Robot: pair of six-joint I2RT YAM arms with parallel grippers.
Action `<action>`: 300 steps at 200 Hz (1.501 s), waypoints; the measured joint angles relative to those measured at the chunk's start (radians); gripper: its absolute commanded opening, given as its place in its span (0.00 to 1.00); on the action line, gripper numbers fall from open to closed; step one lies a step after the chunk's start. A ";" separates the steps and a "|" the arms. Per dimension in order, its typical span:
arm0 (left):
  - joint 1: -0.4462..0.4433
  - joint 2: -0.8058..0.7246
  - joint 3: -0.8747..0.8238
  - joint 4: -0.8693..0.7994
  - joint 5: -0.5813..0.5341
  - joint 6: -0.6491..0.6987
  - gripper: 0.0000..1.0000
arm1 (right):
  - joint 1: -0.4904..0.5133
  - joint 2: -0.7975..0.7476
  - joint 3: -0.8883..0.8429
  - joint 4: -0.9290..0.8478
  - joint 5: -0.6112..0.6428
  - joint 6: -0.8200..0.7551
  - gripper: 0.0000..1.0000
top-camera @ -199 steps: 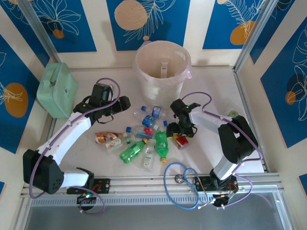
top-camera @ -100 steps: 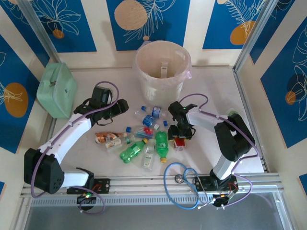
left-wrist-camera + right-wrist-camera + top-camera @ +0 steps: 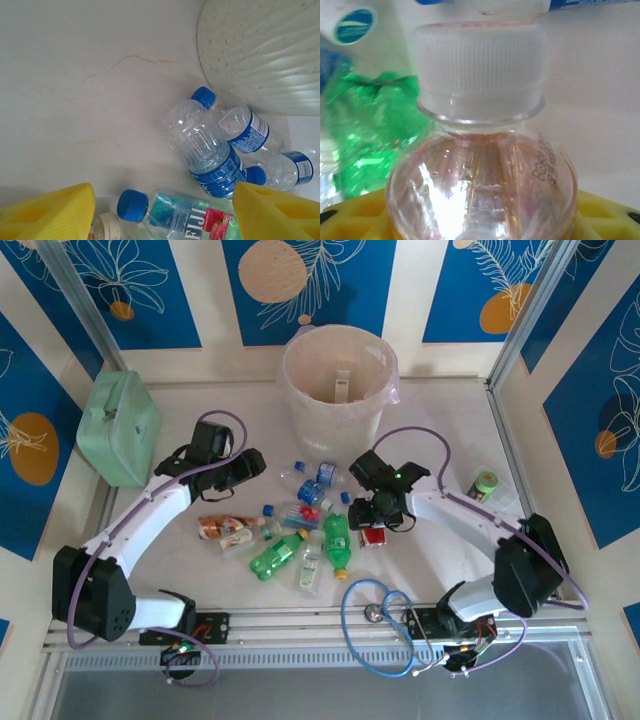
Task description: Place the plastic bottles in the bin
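The pale ribbed bin point(image 3: 335, 380) stands at the back centre, and its wall point(image 3: 265, 50) fills the left wrist view's top right. Several plastic bottles point(image 3: 300, 530) lie in a heap in front of it. My left gripper point(image 3: 248, 466) hovers open at the heap's left edge, its yellow fingers point(image 3: 50, 212) wide apart over a Fiji bottle point(image 3: 192, 219) and a clear blue-labelled bottle point(image 3: 205, 145). My right gripper point(image 3: 375, 518) is down on a red-labelled bottle point(image 3: 372, 536). That white-capped bottle point(image 3: 480, 170) fills the gap between the right gripper's point(image 3: 482, 222) yellow fingers.
A mint-green case point(image 3: 118, 428) sits at the left wall. One green bottle point(image 3: 485, 483) lies apart on the right. A blue hose loop point(image 3: 380, 615) rests on the front rail. Two green bottles point(image 3: 337, 540) lie just left of the right gripper.
The right arm's elbow swung out to the right while its gripper stayed over the red-labelled bottle and settled around it. The left gripper shifted only slightly.
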 measured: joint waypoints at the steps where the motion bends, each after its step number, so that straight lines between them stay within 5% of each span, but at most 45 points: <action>1: 0.000 0.000 0.000 0.000 0.000 0.000 0.73 | 0.001 -0.003 0.002 -0.002 0.000 0.000 0.53; 39: 0.000 0.000 0.000 -0.020 -0.019 -0.005 0.72 | 0.027 -0.146 0.197 -0.070 0.002 0.015 0.52; 80: 0.001 0.001 0.003 -0.039 -0.026 -0.018 0.72 | -0.061 -0.158 0.489 -0.044 -0.059 0.013 0.52; 192: 0.002 0.002 0.089 -0.093 -0.052 0.012 0.72 | -0.373 0.308 0.968 0.172 -0.298 0.082 0.53; 300: 0.002 -0.053 0.013 -0.100 -0.086 0.012 0.78 | -0.404 0.522 1.213 0.070 -0.364 0.085 0.74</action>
